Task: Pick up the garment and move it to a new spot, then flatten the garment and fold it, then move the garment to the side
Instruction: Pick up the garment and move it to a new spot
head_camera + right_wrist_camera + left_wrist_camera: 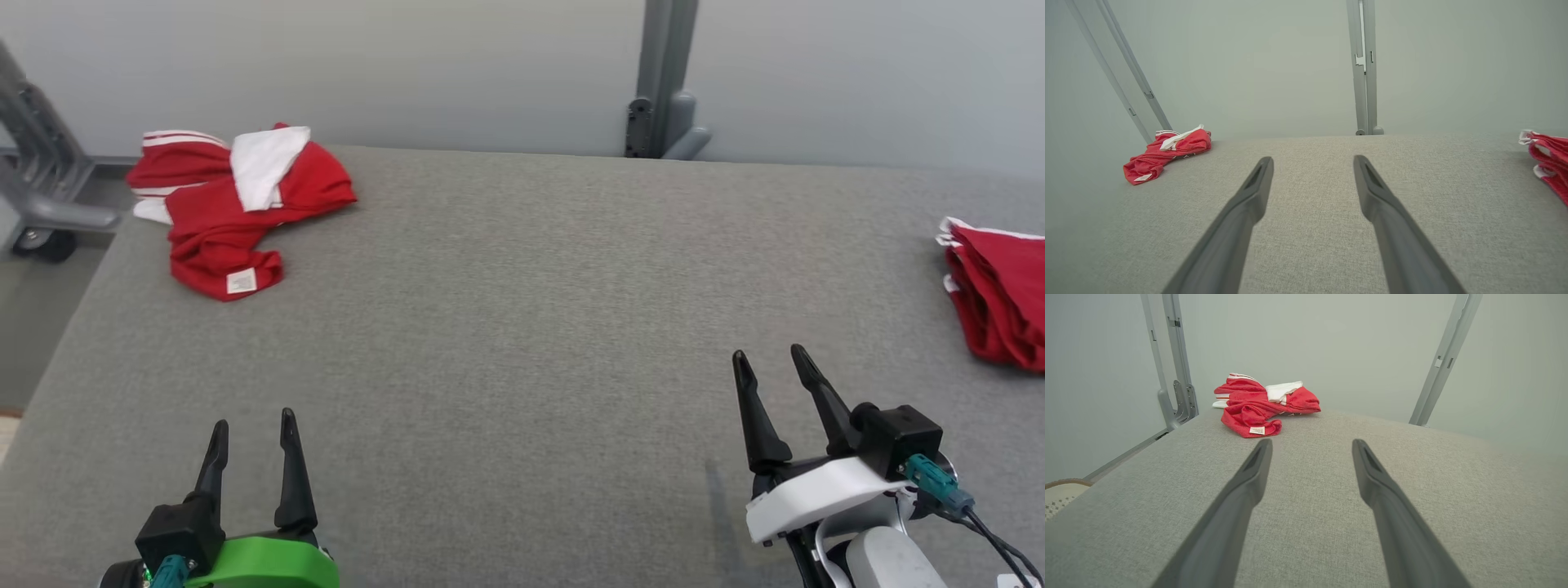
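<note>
The red-and-white garment (237, 208) lies crumpled in a loose heap, with a white panel turned up on top and a small white label (241, 282) showing at its near hem. It sits almost straight ahead of my left pincer (253, 419), well beyond the fingertips. From my right pincer (767, 352) it is far ahead and well off to the left. Nothing of mine touches it, so I judge the first step, the pick-up, as not yet begun. Bunched like this it offers several raised folds, and the near hem by the label looks the easiest to pinch. My left pincer is the natural one to reach, being the closer. Both pincers stand wide apart at the fingers and hold nothing, poised low over the grey fabric tabletop (522, 327) on its near side, which suits a start. The broad bare stretch of tabletop ahead of and between my pincers is, I reckon, where the garment should be spread and folded. Just ahead of my right pincer and off to its right, at the table's edge, rests a folded red stack (1000, 294) with white trim, probably finished pieces set aside. That suggests where this one should end up. Beyond the table's far edge, ahead of my right pincer and somewhat to its left, a grey upright post (665, 82) rises before the pale wall.
</note>
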Available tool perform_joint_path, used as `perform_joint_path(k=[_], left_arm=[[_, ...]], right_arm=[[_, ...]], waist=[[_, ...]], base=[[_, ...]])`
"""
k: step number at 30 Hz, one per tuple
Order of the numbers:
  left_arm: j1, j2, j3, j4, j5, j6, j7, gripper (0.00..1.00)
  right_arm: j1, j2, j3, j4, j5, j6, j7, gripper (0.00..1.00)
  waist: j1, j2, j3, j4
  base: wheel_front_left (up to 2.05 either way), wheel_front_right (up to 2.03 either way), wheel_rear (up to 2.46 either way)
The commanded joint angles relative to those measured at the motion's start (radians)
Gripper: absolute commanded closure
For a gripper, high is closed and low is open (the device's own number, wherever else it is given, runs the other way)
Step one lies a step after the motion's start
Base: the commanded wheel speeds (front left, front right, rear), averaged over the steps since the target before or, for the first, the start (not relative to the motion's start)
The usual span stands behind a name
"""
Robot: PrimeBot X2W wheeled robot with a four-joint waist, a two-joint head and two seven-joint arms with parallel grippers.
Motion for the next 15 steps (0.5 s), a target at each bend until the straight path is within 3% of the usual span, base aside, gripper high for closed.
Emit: perform_joint_path(k=[1,8,15], left_arm=[[0.015,0.002,0.004,-0.003,0.003,0.004,0.0,0.0],[0.049,0.005,0.02,-0.011,0.005,0.006,0.0,0.0],[0.062,0.005,0.027,-0.023,0.006,0.007,0.0,0.0]], right_arm=[[0.012,-0.001,-0.002,-0.004,0.008,-0.001,0.001,0.0],[0.015,-0.001,0.003,0.003,0.021,-0.001,0.0,0.0],[0.01,-0.002,0.008,0.007,0.025,-0.001,-0.002,0.0]], waist=[[0.0,0.0061,-0.016,0.133],[0.0,0.0061,-0.021,0.263],[0.0,0.0061,-0.017,0.3]], base=[[0.0,0.0,0.0],[0.0,0.0,0.0],[0.0,0.0,0.0]])
